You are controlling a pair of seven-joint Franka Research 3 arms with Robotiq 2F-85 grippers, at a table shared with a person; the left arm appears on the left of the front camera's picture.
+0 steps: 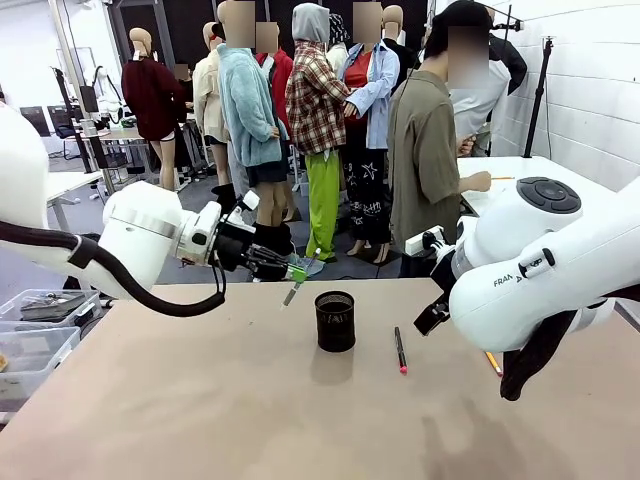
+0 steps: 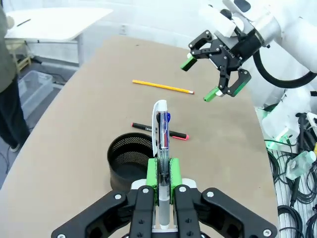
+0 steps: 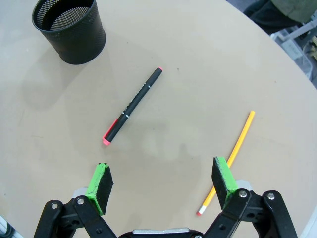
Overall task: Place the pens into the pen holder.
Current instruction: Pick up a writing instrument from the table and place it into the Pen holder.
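A white-silver pen (image 2: 161, 129) is clamped in the left gripper (image 2: 162, 171), lower centre, beside a black mesh cup (image 2: 130, 161); the right gripper (image 3: 162, 181) is spread over a black red-tipped pen (image 3: 132, 105).

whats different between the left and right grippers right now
The left gripper is shut on a white pen, while the right gripper is open and holds nothing. The left gripper is up beside the pen holder; the right gripper hangs over the part of the table where the black pen and yellow pencil lie. Both are black with green pads, and neither touches the table.
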